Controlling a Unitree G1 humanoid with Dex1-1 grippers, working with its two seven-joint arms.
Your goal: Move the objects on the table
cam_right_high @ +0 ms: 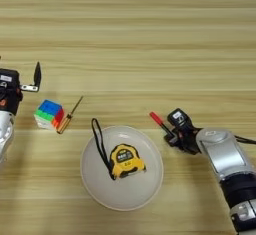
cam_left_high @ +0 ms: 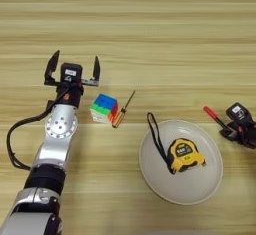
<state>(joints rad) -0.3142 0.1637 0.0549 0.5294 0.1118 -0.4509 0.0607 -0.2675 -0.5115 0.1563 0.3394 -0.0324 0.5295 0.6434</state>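
Wooden planks of the table [cam_left_high: 150,39] are filling both views. We are holding our right gripper [cam_right_high: 171,135] pinched on the red-handled tool [cam_right_high: 159,121] beside the plate [cam_right_high: 145,189]; we should lift it straight. Our left gripper [cam_left_high: 73,70] is hovering spread beyond the cube [cam_left_high: 104,108] and screwdriver [cam_left_high: 123,110].

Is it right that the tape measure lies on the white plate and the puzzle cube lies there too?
Not quite. The tape measure lies on the white plate, but the puzzle cube rests on the table, left of the plate beside the screwdriver. The left eye view shows this.
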